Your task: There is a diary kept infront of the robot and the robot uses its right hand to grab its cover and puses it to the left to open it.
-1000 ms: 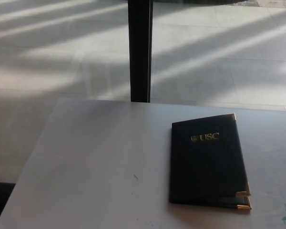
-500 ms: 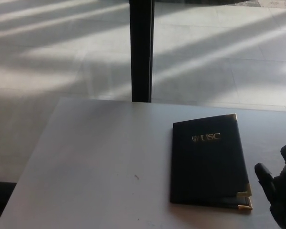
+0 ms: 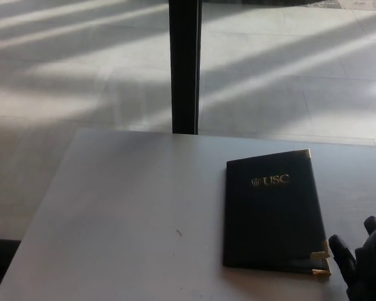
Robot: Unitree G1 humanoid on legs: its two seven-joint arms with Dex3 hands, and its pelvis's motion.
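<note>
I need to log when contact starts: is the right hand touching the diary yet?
No: the right hand sits with fingers apart just right of the closed diary, with a strip of table between them.

Black right hand (image 3: 365, 260) (thick fingers)

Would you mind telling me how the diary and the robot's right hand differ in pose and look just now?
The diary lies flat and closed on the table; the right hand is raised beside it with fingers apart, holding nothing. The diary carries gold USC lettering and gold corners; the right hand is plain. Both are dark, almost black.
</note>
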